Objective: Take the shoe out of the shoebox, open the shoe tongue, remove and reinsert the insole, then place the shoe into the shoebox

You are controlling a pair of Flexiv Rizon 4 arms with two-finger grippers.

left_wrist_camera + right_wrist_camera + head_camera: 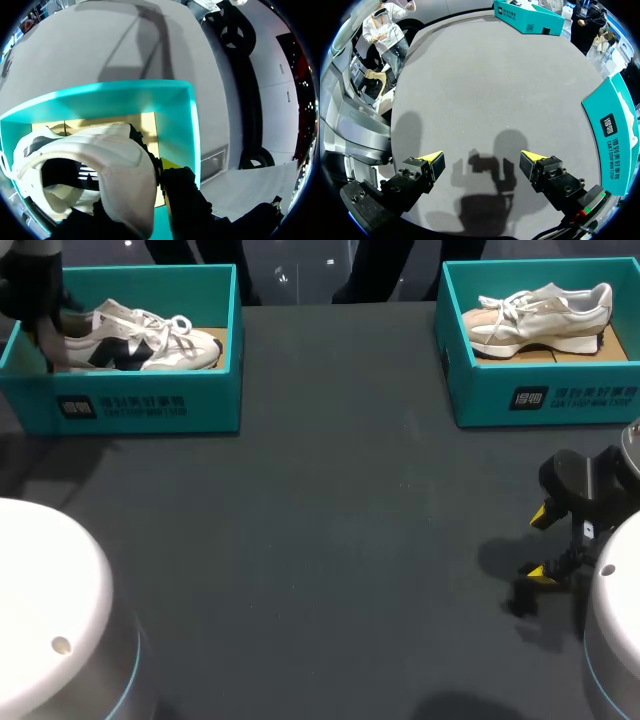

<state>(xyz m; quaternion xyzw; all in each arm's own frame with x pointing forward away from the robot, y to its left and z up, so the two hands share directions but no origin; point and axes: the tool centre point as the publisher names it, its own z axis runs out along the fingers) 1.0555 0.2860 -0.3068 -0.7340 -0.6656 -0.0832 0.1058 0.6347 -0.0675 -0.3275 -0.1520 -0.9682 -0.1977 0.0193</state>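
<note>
A white and black shoe point(140, 338) lies in the teal left shoebox point(140, 405), toe towards the table's middle. My left gripper point(52, 348) is at its heel, inside the box. In the left wrist view the left gripper point(135, 200) is shut on the heel wall of the shoe point(100, 165), one finger inside the collar and one yellow-tipped finger point(171, 165) outside. The shoe opening shows dark, with the box's cardboard floor behind it. My right gripper point(548, 542) hangs open over bare table at the right, holding nothing; in its wrist view the right gripper point(481, 159) is spread wide.
A second teal shoebox point(540, 395) at the back right holds a white and beige shoe point(540, 318). That box's side point(615, 135) is beside my right gripper. The dark table point(320, 540) lies between the boxes and the front edge.
</note>
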